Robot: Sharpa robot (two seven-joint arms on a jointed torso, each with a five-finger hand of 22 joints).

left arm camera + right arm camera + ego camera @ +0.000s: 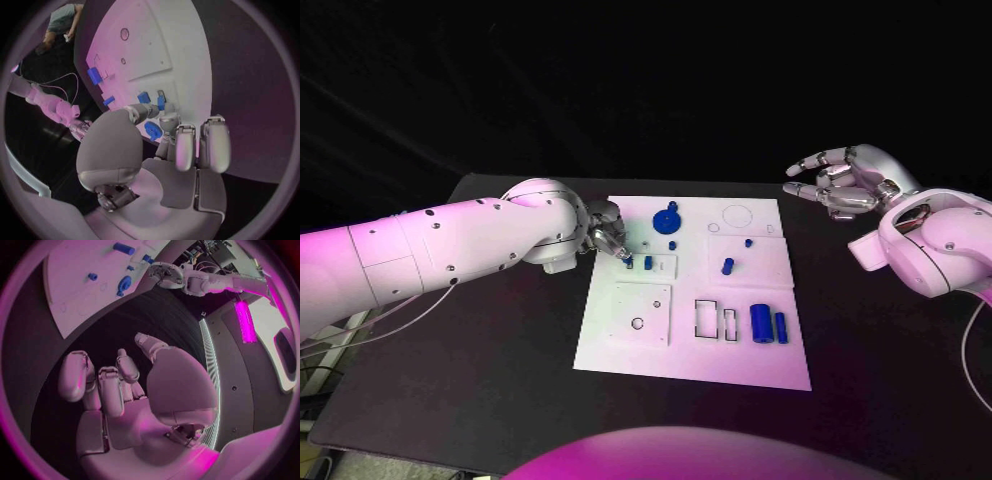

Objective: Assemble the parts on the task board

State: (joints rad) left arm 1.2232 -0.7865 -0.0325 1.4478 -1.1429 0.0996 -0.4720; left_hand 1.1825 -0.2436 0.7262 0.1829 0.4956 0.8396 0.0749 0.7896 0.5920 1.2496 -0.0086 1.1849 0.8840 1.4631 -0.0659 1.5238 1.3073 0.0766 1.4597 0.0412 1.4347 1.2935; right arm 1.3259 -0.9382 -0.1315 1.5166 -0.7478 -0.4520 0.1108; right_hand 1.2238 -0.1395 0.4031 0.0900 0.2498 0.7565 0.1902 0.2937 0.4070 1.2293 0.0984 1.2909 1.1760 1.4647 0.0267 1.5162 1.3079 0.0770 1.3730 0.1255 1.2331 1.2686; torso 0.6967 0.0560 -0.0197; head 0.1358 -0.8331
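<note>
The white task board [625, 345] lies in the middle of the black table. My left hand [607, 238] reaches over its left edge, and its thumb and a finger pinch a small blue part [630, 262] at a small square plate; a second small part [648, 262] stands beside it. The left wrist view has the same fingertips [167, 120] at those parts [160, 103]. A round blue disc [666, 218] sits at the board's far side. My right hand [841, 180] hangs beyond the board's far right corner, fingers apart and empty.
A blue cylinder [762, 322] and a slimmer blue pin [780, 326] lie near the board's right front, next to rectangular slots [713, 320]. Small blue pieces [727, 265] [749, 242] sit mid-board. A round hole [636, 323] marks the left front plate.
</note>
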